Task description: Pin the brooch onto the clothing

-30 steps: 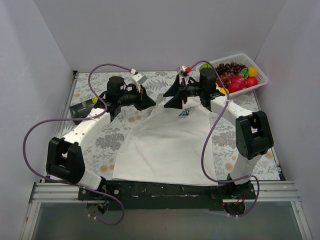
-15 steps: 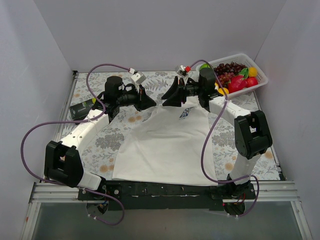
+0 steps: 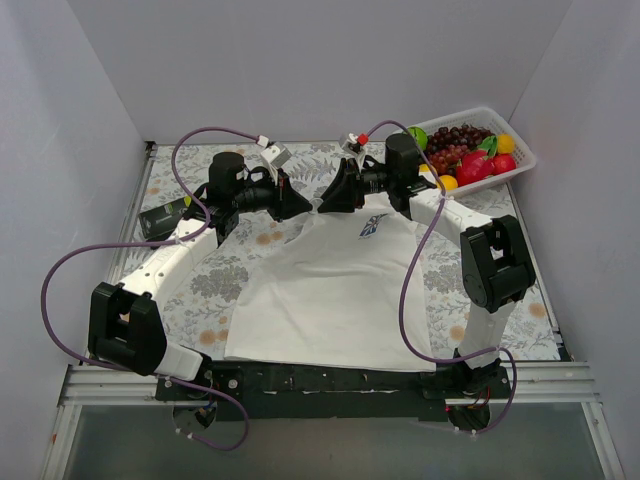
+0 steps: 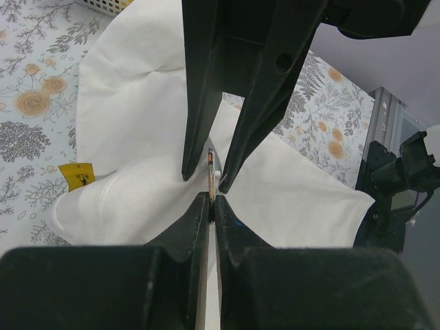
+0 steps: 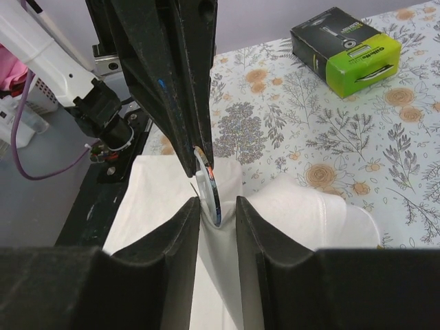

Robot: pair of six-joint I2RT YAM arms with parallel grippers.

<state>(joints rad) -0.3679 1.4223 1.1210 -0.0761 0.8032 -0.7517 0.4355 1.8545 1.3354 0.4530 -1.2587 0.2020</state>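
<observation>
Narrower now, right jaws astride the brooch (image 5: 208,187); left jaws tight on its rim; yellow neck tag (image 4: 77,175) illegible.

White T-shirt (image 3: 330,295), blue chest print (image 3: 372,227), yellow neck tag (image 4: 80,175); pale floral tablecloth (image 3: 215,285); green-and-black box (image 5: 346,49).

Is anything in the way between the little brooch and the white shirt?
Nothing visible is in the way. The left gripper holds the brooch edge-on, right at a raised fold of the shirt. The right gripper has its open fingers on either side of both.
</observation>
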